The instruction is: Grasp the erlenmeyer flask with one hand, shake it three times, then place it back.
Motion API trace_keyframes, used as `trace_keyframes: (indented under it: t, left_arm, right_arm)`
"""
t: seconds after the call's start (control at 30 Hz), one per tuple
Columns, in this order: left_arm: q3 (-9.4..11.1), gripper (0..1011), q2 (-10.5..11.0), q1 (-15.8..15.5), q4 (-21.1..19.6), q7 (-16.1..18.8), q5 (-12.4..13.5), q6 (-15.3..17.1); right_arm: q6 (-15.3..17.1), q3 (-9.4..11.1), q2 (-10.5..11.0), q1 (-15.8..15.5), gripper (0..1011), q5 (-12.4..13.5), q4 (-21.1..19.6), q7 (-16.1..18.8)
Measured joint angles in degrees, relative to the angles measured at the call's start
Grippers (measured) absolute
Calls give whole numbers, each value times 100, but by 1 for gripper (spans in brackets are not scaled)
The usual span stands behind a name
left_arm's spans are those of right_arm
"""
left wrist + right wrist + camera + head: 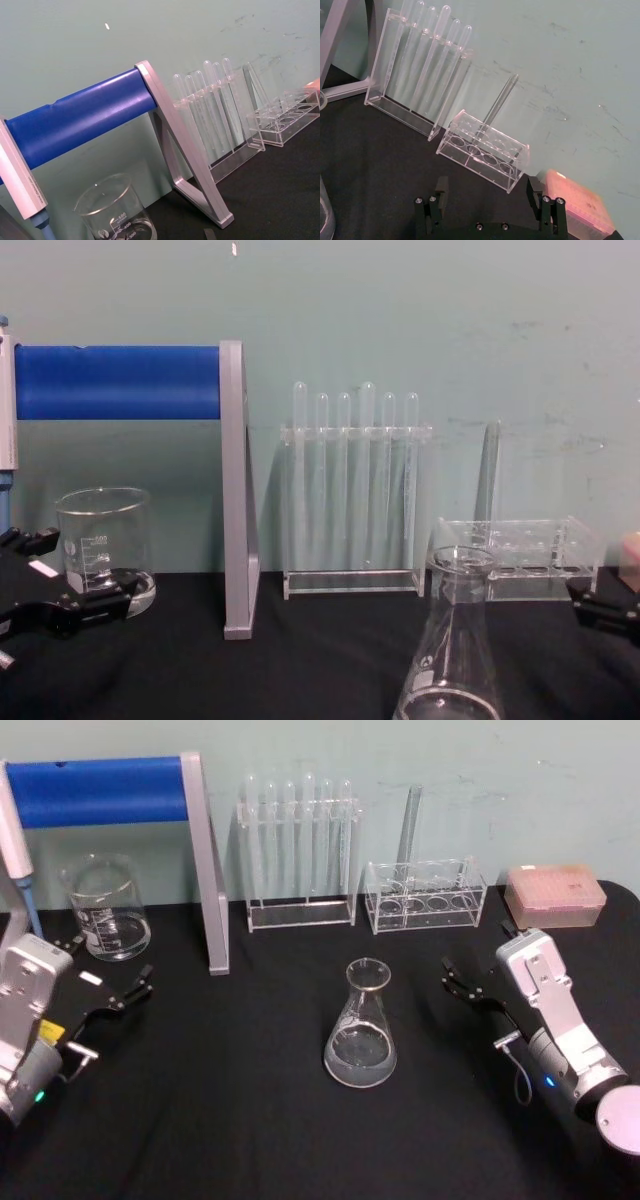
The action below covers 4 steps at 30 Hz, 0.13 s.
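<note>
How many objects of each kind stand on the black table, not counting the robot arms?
Erlenmeyer flask: 1
Glass beaker: 1
Clear test tube racks: 2
Pink box: 1
Blue-barred stand: 1
Total: 6

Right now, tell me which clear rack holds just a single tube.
The low clear rack with round holes, beside the pink box: one tall tube stands in it. The taller rack to its left holds a whole row.
</note>
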Motion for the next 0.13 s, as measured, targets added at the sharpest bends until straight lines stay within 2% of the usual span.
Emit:
trace_keyframes:
  t: [0.13]
  left_arm:
    - [0, 1001, 0, 0, 0, 0, 0, 0]
  right_arm:
    - [0, 0, 0, 0, 1000, 0, 0, 0]
